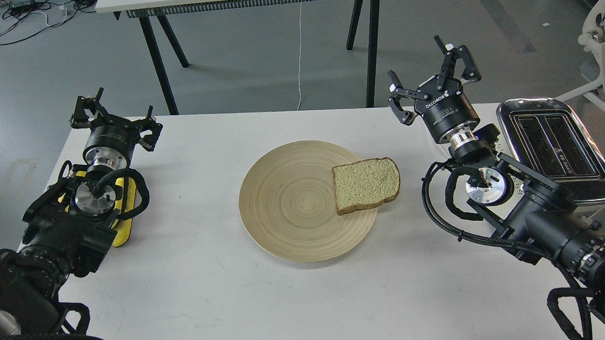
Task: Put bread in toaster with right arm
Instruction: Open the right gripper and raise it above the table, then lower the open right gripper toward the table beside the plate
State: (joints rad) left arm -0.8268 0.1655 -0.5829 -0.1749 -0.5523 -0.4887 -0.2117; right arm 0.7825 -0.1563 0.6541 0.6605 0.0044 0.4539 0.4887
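Observation:
The bread [366, 185], a pale tan slice with brown crust, lies flat on the right side of a round wooden plate [288, 202], its right edge hanging over the plate's rim. The toaster [555, 149] with its chrome top and two empty slots stands at the table's right edge. My right gripper [432, 77] is open and empty, raised above the table's far edge, between the bread and the toaster. My left gripper [113, 117] is open and empty at the far left of the table.
The white table [211, 299] bears the plate in its middle. A yellow part [126, 210] sits under my left arm. A second table's black legs [159, 58] stand behind, and a white chair [603, 35] is at the right.

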